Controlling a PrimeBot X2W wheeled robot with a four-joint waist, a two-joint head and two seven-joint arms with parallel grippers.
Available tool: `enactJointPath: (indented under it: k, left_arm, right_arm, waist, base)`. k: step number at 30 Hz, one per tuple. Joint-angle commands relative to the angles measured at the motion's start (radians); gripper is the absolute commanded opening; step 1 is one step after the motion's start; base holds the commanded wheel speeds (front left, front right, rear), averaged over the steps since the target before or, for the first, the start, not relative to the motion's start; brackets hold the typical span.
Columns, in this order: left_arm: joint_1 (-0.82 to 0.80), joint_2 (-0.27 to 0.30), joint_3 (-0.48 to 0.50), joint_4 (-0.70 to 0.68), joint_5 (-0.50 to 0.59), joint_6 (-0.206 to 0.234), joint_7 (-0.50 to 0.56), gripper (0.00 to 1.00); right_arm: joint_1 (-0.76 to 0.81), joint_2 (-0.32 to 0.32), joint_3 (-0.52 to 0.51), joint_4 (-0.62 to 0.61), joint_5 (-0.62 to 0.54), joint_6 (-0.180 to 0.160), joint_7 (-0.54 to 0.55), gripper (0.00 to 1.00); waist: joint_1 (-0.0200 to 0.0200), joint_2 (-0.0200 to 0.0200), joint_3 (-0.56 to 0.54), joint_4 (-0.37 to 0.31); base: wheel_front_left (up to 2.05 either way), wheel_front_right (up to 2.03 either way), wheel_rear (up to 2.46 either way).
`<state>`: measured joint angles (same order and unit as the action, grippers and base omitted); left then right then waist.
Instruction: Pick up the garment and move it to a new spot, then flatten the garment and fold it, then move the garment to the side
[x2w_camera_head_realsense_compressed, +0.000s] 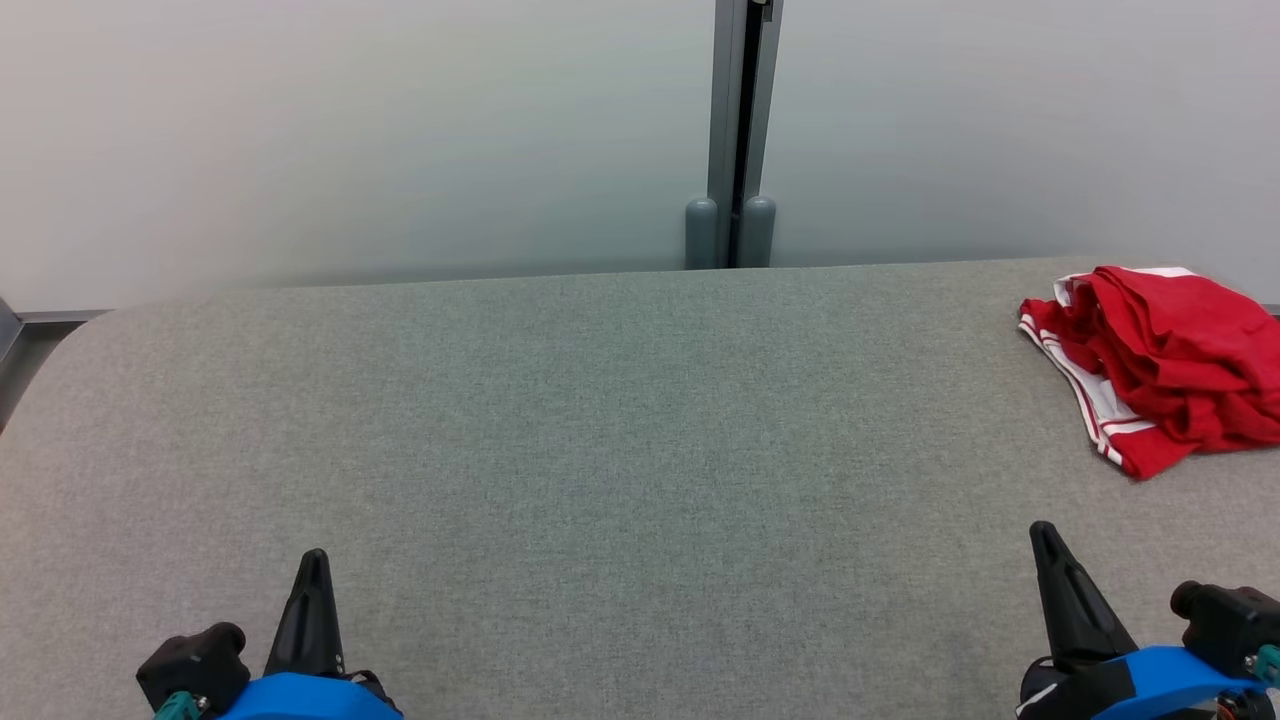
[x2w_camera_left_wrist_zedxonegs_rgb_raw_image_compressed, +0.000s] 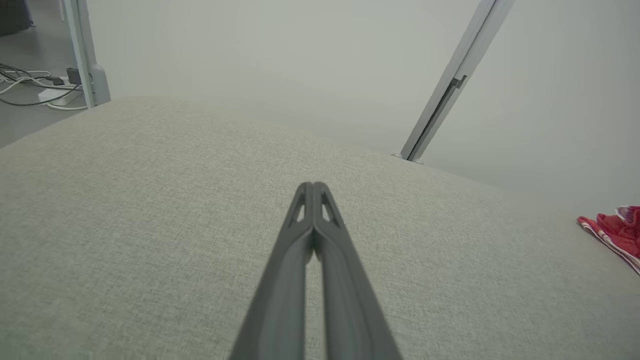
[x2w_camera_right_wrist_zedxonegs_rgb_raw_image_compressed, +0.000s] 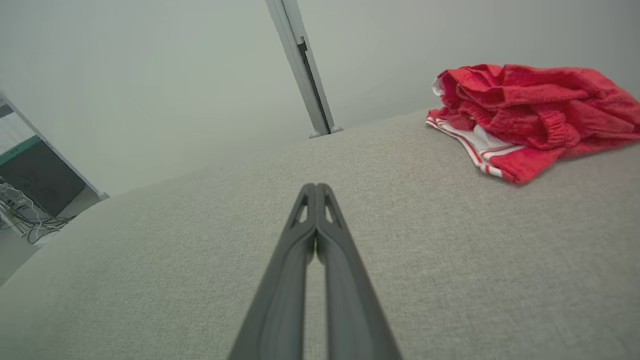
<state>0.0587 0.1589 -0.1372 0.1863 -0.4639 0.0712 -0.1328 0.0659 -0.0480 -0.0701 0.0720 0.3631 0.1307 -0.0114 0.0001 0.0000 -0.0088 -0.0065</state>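
Rightward, garment (x2w_camera_head_realsense_compressed: 1165, 370) (crumpled) lies on table (x2w_camera_head_realsense_compressed: 600, 450), post (x2w_camera_head_realsense_compressed: 738, 130) behind.

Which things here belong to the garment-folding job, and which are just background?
Job in hand:
red garment, bunched at the table's far right
grey padded table
left gripper and right gripper, both shut and empty

Just lying about:
grey post behind the table
cables on the floor

No text, label, brand, number or sign is readable anywhere in these views.
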Motion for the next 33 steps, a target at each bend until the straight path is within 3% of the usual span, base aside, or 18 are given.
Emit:
enactJointPath:
  k: [1, 33]
  left_arm:
    - [-0.035, 0.003, 0.016, -0.012, -0.039, -0.007, 0.007, 0.00]
    - [-0.093, -0.042, 0.112, 0.015, -0.485, -0.087, 0.103, 0.00]
  right_arm:
    - [-0.030, -0.002, -0.004, -0.009, 0.044, 0.000, 0.002, 0.00]
    - [-0.093, -0.003, -0.021, 0.063, 0.529, 0.000, 0.053, 0.00]
  waist:
    - [0.0000, 0.0000, 0.000, 0.000]
    - [0.0000, 0.0000, 0.004, 0.002]
  base:
    - [0.00, 0.00, 0.00]
    - [0.00, 0.00, 0.00]
